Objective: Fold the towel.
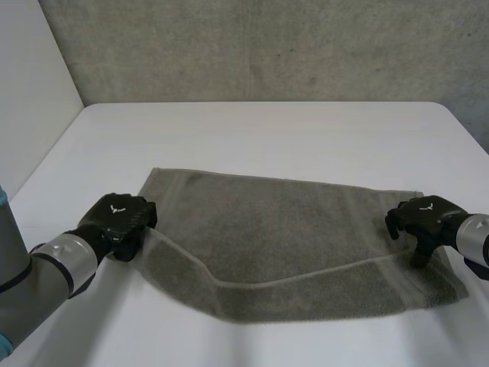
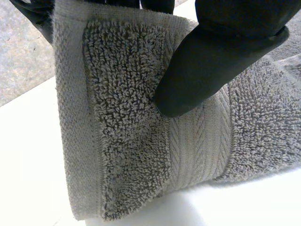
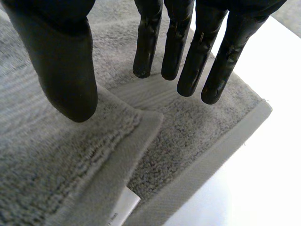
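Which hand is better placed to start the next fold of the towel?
Left, probably: the left hand pinches an end of the grey terry towel, while the right hand has straight fingers, gripping nothing.

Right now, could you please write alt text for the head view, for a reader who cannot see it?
A grey towel lies partly folded on a white table. The left hand holds its left edge; the right hand is over its right end.

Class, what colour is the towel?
The towel is grey; the head view shows it best.
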